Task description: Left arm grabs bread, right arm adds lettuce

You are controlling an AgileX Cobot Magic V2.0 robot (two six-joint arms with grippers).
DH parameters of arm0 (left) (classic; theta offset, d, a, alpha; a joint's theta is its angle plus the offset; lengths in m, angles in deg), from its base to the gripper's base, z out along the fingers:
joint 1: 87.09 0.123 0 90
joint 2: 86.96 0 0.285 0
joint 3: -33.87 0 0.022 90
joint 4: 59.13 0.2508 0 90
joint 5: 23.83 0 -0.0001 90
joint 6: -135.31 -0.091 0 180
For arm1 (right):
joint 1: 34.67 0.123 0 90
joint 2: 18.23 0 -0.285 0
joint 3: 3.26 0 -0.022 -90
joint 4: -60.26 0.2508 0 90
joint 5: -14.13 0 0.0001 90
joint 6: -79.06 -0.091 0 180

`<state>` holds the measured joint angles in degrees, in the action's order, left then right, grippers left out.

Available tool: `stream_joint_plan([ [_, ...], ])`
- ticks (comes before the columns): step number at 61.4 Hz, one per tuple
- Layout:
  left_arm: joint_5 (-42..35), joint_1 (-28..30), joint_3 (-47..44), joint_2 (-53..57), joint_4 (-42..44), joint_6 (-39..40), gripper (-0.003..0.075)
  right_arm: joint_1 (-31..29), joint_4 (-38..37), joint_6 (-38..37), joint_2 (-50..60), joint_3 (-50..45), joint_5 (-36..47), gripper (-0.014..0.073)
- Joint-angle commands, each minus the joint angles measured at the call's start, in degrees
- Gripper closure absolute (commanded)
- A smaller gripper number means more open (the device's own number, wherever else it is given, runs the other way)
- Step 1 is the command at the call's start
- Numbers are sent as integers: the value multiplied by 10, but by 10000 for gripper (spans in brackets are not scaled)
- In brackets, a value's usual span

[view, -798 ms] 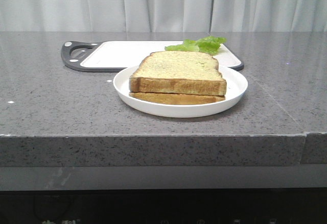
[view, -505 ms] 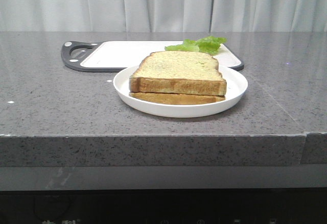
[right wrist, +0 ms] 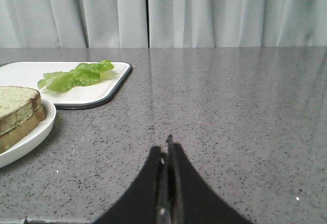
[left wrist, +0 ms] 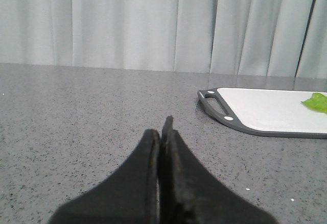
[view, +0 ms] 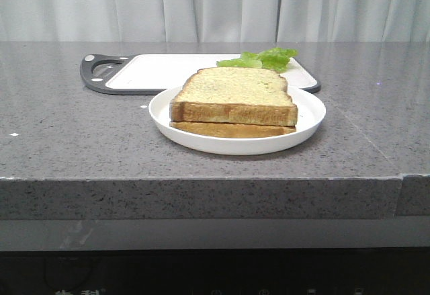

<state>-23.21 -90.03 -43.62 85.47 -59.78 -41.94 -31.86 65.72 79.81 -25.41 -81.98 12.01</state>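
The bread [view: 235, 95], a thick cream-faced slice with brown crust, lies on top of a second slice [view: 228, 130] on a white plate [view: 310, 117]; it also shows in the right wrist view [right wrist: 18, 107]. The green lettuce [view: 263, 59] lies on the white cutting board [view: 161, 70], behind the plate; it shows in the right wrist view [right wrist: 76, 76] and at the edge of the left wrist view [left wrist: 317, 102]. My left gripper [left wrist: 162, 132] is shut and empty over bare counter. My right gripper [right wrist: 166, 150] is shut and empty, right of the plate. Neither arm shows in the front view.
The cutting board has a dark rim and a handle [view: 101, 70] at its left end; it shows in the left wrist view [left wrist: 265, 109]. The grey speckled counter [view: 80, 140] ends in a front edge. Pale curtains hang behind.
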Motion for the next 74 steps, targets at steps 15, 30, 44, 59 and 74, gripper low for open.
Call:
stream_joint_plan([
  [15, -41, 2, 46, 7, -29, 3, 741, -2, 13, 0, 12, 52, 27, 711],
  [30, 70, 2, 196, -47, -29, 3, 741, -2, 13, 0, -24, 191, -80, 711],
  [44, 188, 2, 344, -151, -29, 3, 741, -2, 13, 0, -130, 312, -153, 711],
  [59, 246, 2, 387, -242, -29, 3, 741, -2, 13, 0, -229, 347, -192, 711],
  [74, 239, 2, 373, -295, -29, 3, 741, -2, 13, 0, -289, 347, -192, 711],
])
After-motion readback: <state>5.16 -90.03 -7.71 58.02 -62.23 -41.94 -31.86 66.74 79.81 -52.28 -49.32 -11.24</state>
